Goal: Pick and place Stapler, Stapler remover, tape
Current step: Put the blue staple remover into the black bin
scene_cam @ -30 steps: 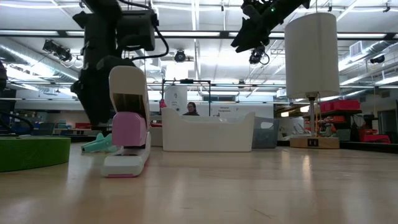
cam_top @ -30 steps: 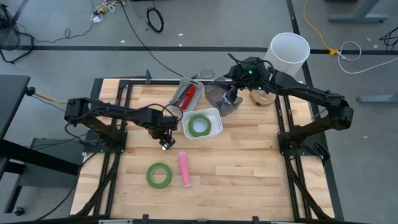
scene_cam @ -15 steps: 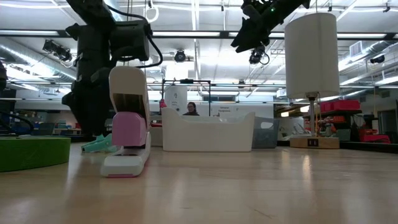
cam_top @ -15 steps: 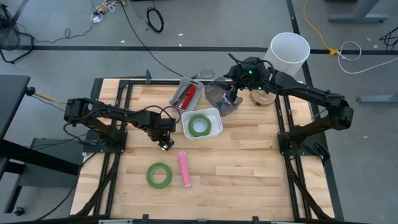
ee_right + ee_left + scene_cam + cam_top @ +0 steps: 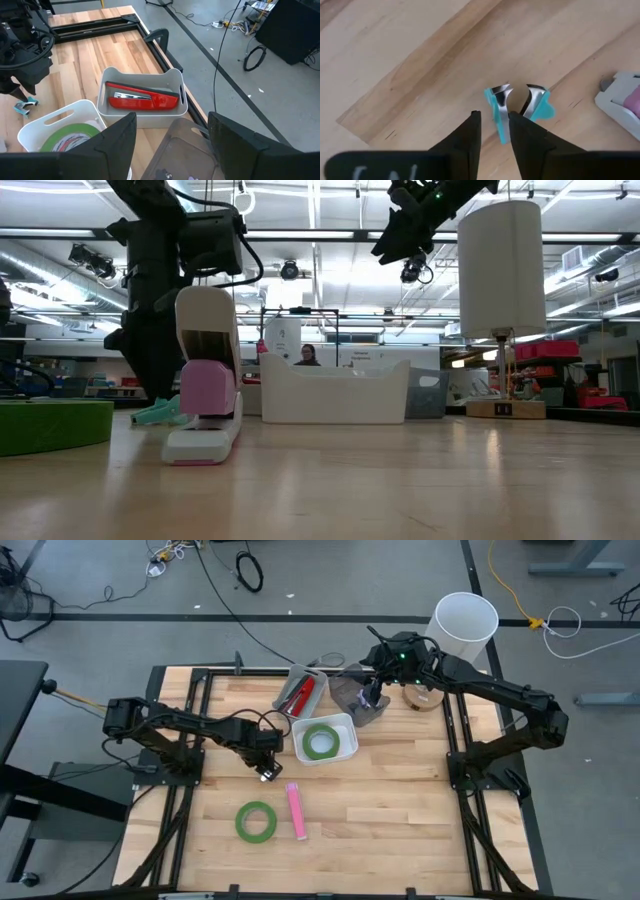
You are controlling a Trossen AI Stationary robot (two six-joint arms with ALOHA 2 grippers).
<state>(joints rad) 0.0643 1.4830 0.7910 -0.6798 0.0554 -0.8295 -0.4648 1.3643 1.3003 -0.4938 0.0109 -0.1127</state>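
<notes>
Grey floor (image 5: 100, 580) strewn with cables (image 5: 250, 570); ceiling striplights (image 5: 330, 192) overhead

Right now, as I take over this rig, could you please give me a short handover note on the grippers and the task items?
Left gripper: low over the table, fingers open around one handle of the teal staple remover, not yet closed on it.
Right gripper: open, empty, hovering above the clear bin.
Done: red stapler lies in its grey bin; one green tape roll sits in the white bin.
Left: the staple remover, the pink stapler and the other green tape roll are on the bare table. I cannot see a red roll.
</notes>
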